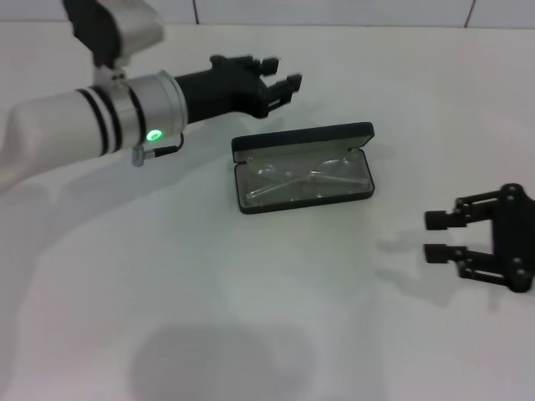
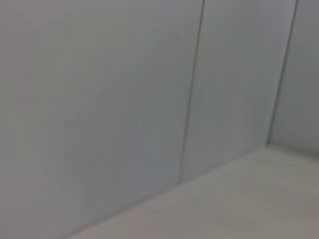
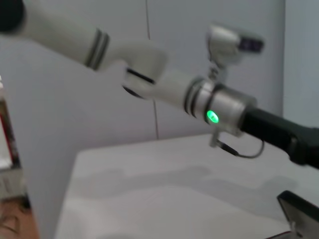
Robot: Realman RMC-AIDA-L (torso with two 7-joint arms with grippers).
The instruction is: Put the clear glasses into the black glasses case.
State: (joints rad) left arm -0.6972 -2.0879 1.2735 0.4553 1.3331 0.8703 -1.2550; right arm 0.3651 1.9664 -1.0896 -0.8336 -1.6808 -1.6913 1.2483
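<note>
clear glasses (image 1: 305, 178) in black glasses case (image 1: 303, 166) — lengthwise, left-right

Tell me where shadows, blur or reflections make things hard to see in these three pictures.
Head view: soft shadows lie on the white table; the transparent plastic glasses are faint against the grey lining of the open black rectangular case. Left wrist view: only a hazy grey wall, no object. Right wrist view: the white arm is blurred; its green light glows.

Pale grey wall panels (image 2: 99, 99), thin vertical seams, white table surface (image 2: 239, 199) meeting wall
</note>
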